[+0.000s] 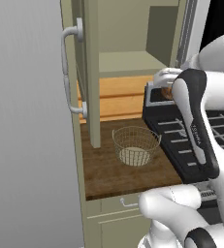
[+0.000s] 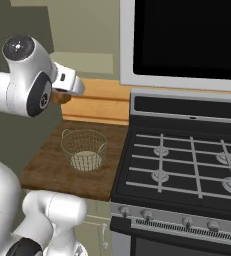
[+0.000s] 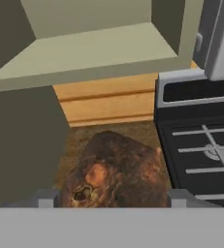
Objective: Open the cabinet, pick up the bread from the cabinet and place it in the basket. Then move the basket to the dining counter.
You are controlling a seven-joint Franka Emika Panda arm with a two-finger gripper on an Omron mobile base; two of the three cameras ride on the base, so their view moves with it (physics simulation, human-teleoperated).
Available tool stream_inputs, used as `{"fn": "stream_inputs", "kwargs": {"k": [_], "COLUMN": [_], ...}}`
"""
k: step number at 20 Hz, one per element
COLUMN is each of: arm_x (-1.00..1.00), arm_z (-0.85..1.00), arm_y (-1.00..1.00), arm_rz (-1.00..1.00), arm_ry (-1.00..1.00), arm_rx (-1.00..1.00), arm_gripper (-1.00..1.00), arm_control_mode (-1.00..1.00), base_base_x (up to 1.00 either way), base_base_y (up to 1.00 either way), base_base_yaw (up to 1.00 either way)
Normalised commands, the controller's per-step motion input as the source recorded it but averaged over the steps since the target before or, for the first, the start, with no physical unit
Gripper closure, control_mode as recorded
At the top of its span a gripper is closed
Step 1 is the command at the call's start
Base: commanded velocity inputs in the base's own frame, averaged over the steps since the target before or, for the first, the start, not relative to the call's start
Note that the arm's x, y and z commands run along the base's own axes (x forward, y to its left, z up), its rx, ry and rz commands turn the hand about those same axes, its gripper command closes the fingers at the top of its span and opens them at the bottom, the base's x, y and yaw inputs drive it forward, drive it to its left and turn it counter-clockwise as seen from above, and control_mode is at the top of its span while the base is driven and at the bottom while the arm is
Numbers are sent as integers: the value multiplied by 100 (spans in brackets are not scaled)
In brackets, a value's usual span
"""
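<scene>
The cabinet (image 1: 128,62) hangs with its door (image 1: 90,72) swung open, and its shelf (image 3: 94,53) is bare. My gripper (image 3: 111,197) is shut on the bread (image 3: 116,169), an orange-brown lump that sits between both fingertips. The held bread (image 1: 166,92) hangs just below the shelf, up and to the right of the basket (image 1: 135,144). From the right side, the bread (image 2: 61,98) is above and slightly left of the pale wire basket (image 2: 83,149), which stands upright on the dark wood worktop (image 1: 113,172). The dining counter is out of view.
A black stove (image 2: 187,165) with grates adjoins the worktop on the right, under a dark microwave (image 2: 187,35). The open door's silver handle (image 1: 66,68) juts left, toward a tall grey panel (image 1: 26,126). A drawer with a small pull (image 1: 128,202) lies below the worktop.
</scene>
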Motion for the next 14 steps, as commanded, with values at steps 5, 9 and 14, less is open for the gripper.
{"fn": "stream_inputs", "kwargs": {"k": [5,9,14], "arm_x": [-50,-1,21], "arm_z": [-63,-87,-86], "arm_y": [-1,0,-4], "arm_rz": [0,0,0], "arm_ry": [9,3,15], "arm_rx": [-7,-5,-4], "arm_gripper": [100,100,100], "arm_control_mode": [-100,-100,-100], "base_base_x": [0,0,0], "base_base_y": [0,0,0], "base_base_yaw": [0,0,0]}}
